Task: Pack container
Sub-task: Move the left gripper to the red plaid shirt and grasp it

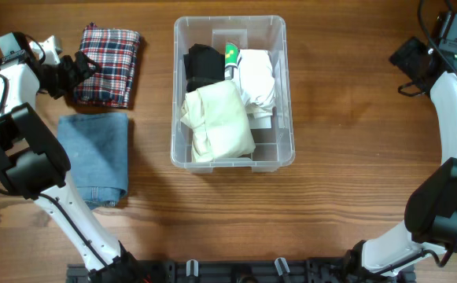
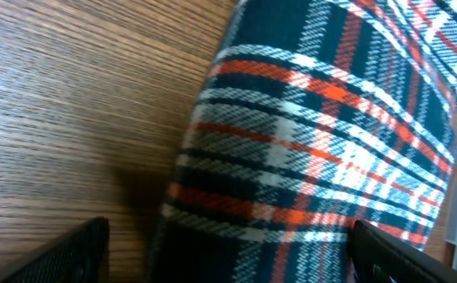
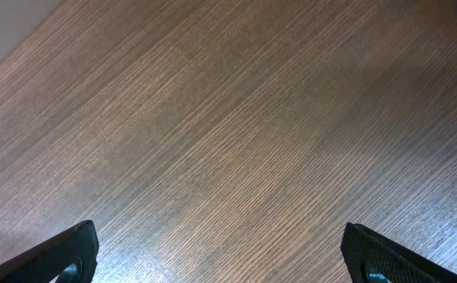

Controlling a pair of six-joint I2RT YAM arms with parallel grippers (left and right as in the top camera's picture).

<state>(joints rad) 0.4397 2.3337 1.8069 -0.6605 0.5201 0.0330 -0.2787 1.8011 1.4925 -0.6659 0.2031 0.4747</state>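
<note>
Since my left claw (image 2: 228, 240) is spread wide with one finger over the folded plaid cloth (image 2: 322, 118) and the other off its edge, I judge it is lined up to close on that bundle's near end; it grips nothing yet. The cloth lies flat on the wooden table (image 2: 71, 102), folded small, I think so that it can go in as one piece. Just beside it, nearer my base, lies a folded denim piece (image 1: 94, 153), likely waiting its turn. Beyond the plaid, off to my right, stands the container (image 1: 233, 163), near but not touching the cloth. It holds a cream cloth (image 1: 219, 122), a black piece (image 1: 203, 63) and a white one (image 1: 257, 79), leaving little bare floor. Farthest off, my right claw (image 3: 220, 251) hangs spread and empty over bare wood, well apart from the container, probably parked clear of the lift.
</note>
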